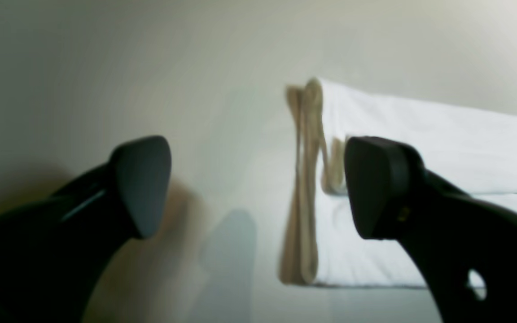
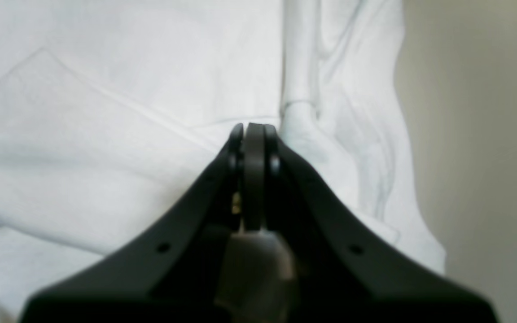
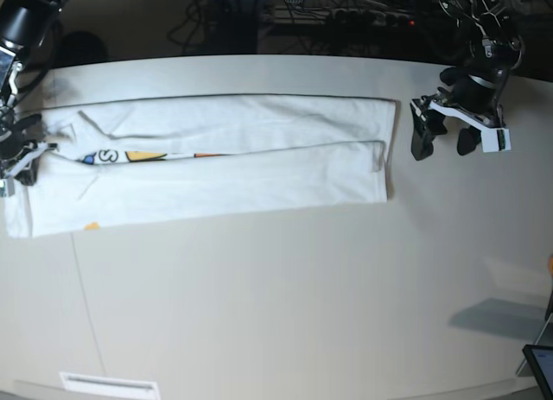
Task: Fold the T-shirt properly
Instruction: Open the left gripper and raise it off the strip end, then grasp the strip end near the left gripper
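Observation:
The T-shirt (image 3: 259, 184) lies flat on the table as a long white band, both long sides folded in, with a strip of colourful print showing along the seam at its left part. My left gripper (image 3: 443, 141) hangs open just off the shirt's right end, apart from it; in the left wrist view its fingers (image 1: 258, 188) stand wide with the layered edge of the T-shirt (image 1: 420, 134) beyond them. My right gripper (image 3: 22, 154) is at the shirt's left end, and in the right wrist view it (image 2: 254, 130) is shut, pads together, over the wrinkled T-shirt (image 2: 106, 112).
The pale table (image 3: 302, 314) stretches wide in front of the shirt. A white label strip (image 3: 108, 384) lies near the front edge. A dark device (image 3: 540, 365) pokes in at the bottom right corner. Cables and dark equipment (image 3: 346, 11) line the back.

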